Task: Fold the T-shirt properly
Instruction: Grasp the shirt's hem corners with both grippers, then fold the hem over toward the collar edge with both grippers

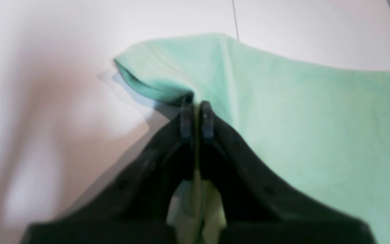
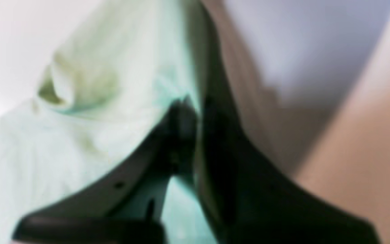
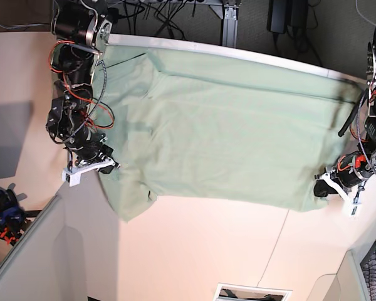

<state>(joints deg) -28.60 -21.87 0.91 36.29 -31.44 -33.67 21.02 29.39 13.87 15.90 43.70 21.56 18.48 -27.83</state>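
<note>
T-shirt [image 3: 225, 138], pale green, spread over the white work surface [image 3: 194, 251], with its long axis running crosswise from one arm to the other. It covers the upper part of the surface in the base view, its upper margin close to the surface's upper edge; its lower margin lies well apart from the lower edge. A sleeve-like flap [image 3: 128, 202] extends below the right gripper [image 3: 111, 164] towards the lower edge.

Right gripper: tips together, clamped on a fold of the shirt at the side by the surface's left edge. Left gripper [image 3: 323, 187]: tips together, clamped on the fabric near the shirt's lower corner, towards the surface's right edge. A short end of cloth [image 1: 154, 69] projects beyond its tips in the left wrist view.

Governing relation: the main body lies between the two grips and extends from them towards the upper edge. Each gripper is nearer its own side, so the next move probably calls for a paired lift and carry towards that edge. Uneven travel could skew the fold; the flap might trail or bunch.
</note>
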